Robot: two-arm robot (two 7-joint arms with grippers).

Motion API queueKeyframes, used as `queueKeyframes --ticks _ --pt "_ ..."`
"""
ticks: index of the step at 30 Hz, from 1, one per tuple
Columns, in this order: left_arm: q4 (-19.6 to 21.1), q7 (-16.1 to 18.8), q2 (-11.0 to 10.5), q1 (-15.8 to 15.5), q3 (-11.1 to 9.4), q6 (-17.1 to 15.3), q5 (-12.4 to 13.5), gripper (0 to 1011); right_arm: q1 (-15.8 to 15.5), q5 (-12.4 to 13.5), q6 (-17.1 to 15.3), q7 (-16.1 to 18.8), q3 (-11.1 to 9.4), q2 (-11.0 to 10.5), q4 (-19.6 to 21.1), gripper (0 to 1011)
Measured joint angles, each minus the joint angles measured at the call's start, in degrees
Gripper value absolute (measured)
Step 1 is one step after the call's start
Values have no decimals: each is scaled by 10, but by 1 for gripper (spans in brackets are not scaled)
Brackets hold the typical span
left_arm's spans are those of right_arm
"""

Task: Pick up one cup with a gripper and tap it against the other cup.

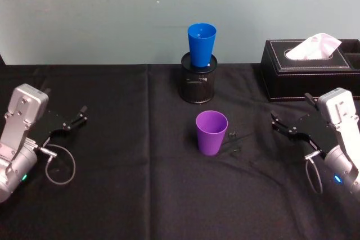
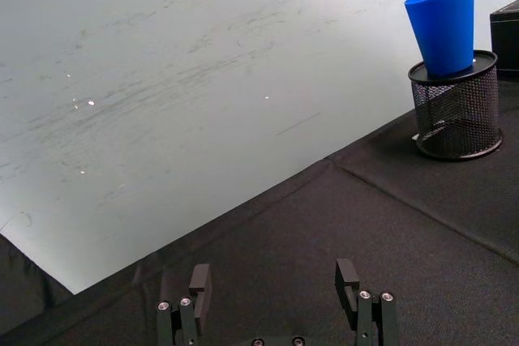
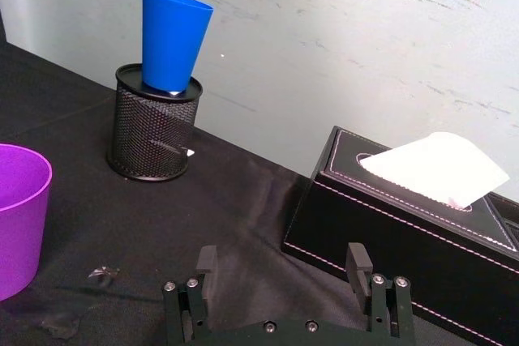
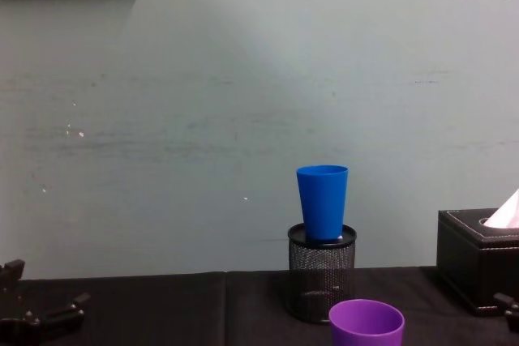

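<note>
Wall point(image 4: 162, 119) pale grey-green, scuffed, behind the table point(image 1: 140, 195); table top covered in black. Black tissue box point(image 1: 304, 77) at far right by the wall, w/ white tissue point(image 1: 318, 46) sticking up.

Left gripper point(image 1: 80, 115) low over the table near its left edge, pointing toward centre. Fingers spread, nothing btwn them. Right gripper point(image 1: 275, 123) same on the right side, just in front of the tissue box; fingers likewise spread & empty. Both well apart from the cups.

Black mesh holder point(image 1: 198, 85) at far centre, near the wall. Blue cup point(image 1: 201, 44) stands upright w/ its base on the holder's flat closed top, rim up. Purple cup point(image 1: 211, 132) upright on the table at centre, in front of the holder on the robot's side; not touching holder or blue cup. Few small dark scraps point(image 1: 233, 136) on the table just right of the purple cup.
</note>
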State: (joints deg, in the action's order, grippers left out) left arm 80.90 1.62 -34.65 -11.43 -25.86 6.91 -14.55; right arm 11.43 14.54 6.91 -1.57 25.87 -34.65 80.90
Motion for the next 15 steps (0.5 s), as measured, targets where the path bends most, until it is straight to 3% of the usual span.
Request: queueKeyframes --ticks 15 --pt "0 0 0 0 0 0 0 1000 0 0 0 -1 0 0 0 1003"
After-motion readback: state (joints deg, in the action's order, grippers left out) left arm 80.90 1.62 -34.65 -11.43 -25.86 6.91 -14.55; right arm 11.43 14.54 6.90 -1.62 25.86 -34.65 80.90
